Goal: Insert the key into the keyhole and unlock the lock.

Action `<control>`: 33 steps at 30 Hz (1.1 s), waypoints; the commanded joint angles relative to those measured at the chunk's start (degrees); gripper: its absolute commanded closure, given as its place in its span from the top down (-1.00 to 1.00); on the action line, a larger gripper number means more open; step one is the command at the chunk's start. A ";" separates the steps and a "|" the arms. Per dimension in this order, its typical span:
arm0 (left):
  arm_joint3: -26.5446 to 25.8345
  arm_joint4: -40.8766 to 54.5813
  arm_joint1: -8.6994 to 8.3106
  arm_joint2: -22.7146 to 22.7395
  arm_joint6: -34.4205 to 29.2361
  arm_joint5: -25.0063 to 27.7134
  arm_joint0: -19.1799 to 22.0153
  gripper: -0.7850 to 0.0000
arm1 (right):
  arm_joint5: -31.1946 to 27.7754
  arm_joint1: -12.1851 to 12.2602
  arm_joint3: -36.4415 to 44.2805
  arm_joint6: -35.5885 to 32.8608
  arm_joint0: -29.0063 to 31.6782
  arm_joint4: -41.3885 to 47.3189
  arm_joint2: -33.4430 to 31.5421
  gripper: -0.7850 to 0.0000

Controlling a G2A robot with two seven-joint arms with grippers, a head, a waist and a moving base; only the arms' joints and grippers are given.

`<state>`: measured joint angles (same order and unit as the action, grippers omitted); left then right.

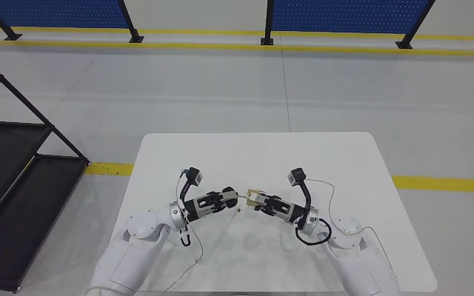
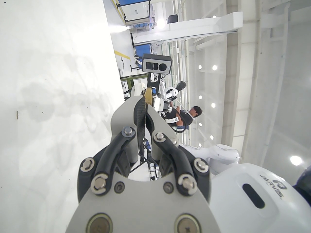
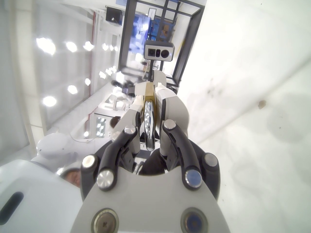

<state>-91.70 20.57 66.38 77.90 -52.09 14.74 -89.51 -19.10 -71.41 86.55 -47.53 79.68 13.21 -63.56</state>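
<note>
Both arms meet over the middle of the white table (image 1: 326,155). My right gripper (image 1: 261,200) is shut on a brass padlock (image 1: 253,197), held above the table. In the right wrist view the padlock (image 3: 149,98) sits between the fingers (image 3: 167,98), brass body outward and a silver part toward the wrist. My left gripper (image 1: 231,197) faces it, shut on the key (image 1: 238,197), a thin sliver reaching toward the lock. In the left wrist view the black pads (image 2: 139,112) are pressed together, hiding most of the key, with the padlock (image 2: 147,96) just past their tips.
A black metal rack (image 1: 29,185) stands on the floor left of the table. Blue barrier panels (image 1: 348,13) and yellow floor lines run along the back. Cables trail from both wrists onto the table near its front edge.
</note>
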 commanded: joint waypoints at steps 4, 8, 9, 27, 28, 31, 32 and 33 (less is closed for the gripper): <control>-0.07 0.06 -0.11 -0.38 0.13 0.00 0.06 -1.00 | 0.03 0.15 0.01 0.08 0.05 0.13 0.06 -1.00; 0.05 -0.01 -0.20 -0.61 0.42 0.11 0.17 -1.00 | 0.12 0.25 0.07 0.08 0.02 0.10 0.31 -1.00; 0.10 -0.01 -0.22 -0.68 0.48 0.15 0.20 -1.00 | 0.12 0.27 0.04 0.11 -0.02 0.09 0.37 -1.00; -1.32 1.47 -1.34 2.78 -0.67 0.43 -2.16 -1.00 | -0.10 1.11 1.19 0.07 0.79 0.81 -0.96 -1.00; -1.59 2.18 -1.45 3.07 -1.78 0.21 -2.29 -1.00 | -0.06 1.17 1.35 0.02 0.91 0.83 -1.06 -1.00; -2.06 3.30 -1.76 4.27 -3.24 -0.31 -2.64 -1.00 | -0.01 1.31 1.71 -0.09 1.12 1.02 -1.23 -1.00; -2.06 3.30 -1.76 4.27 -3.24 -0.31 -2.64 -1.00 | -0.12 1.34 1.86 0.38 1.21 0.93 -1.36 -1.00; -2.06 3.30 -1.76 4.27 -3.24 -0.31 -2.64 -1.00 | -0.16 1.35 1.91 0.61 1.26 0.91 -1.40 -1.00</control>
<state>-93.76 23.94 64.61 82.20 -55.39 14.41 -92.16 -19.19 -70.08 88.41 -47.17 80.89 14.17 -64.92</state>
